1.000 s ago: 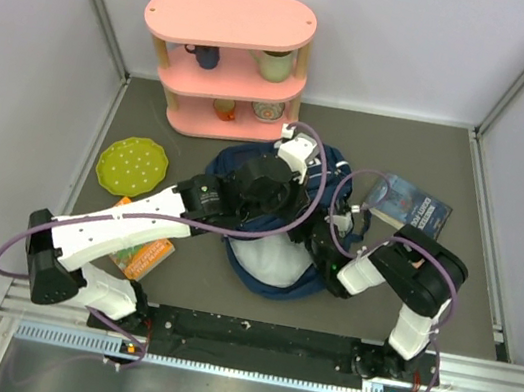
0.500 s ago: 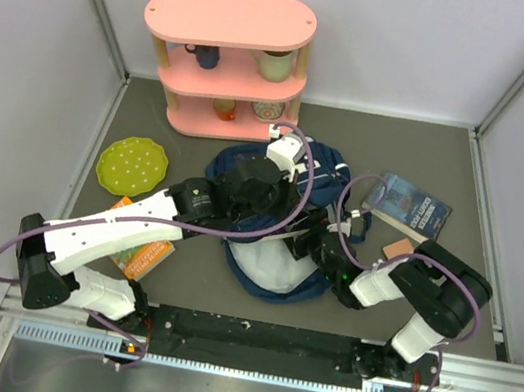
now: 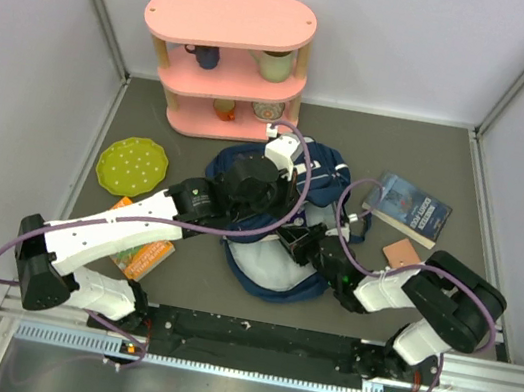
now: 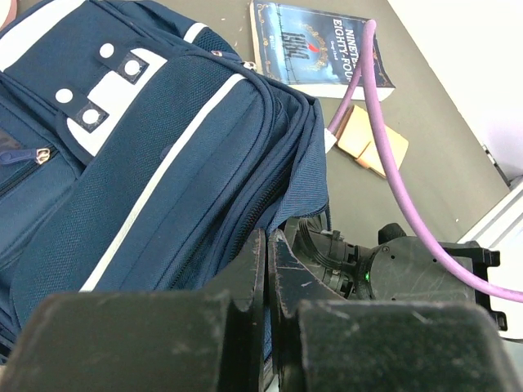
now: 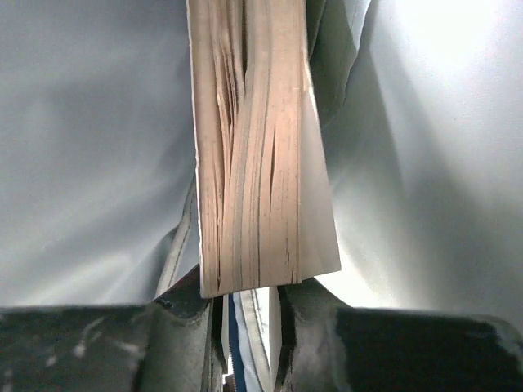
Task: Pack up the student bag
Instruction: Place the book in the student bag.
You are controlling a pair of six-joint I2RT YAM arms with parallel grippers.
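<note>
The student bag (image 4: 188,163), navy woven fabric with a white stripe and a white snap patch, lies slumped at the centre of the grey surface (image 3: 451,158), its mouth at 6 o'clock showing pale, smooth lining (image 5: 82,122). The left gripper (image 4: 266,253) is clenched, its black fingertips against the bag's rim. The right gripper (image 5: 245,314) is inside the mouth with a book (image 5: 253,163), rough tan page edges up, standing at its fingertips; I cannot tell whether they clamp it. A glossy blue paperback (image 3: 409,207) lies at 3 o'clock of the bag, a scalloped green plate (image 3: 131,165) at 9, and a rounded pink shelf (image 3: 231,23) at 11.
</note>
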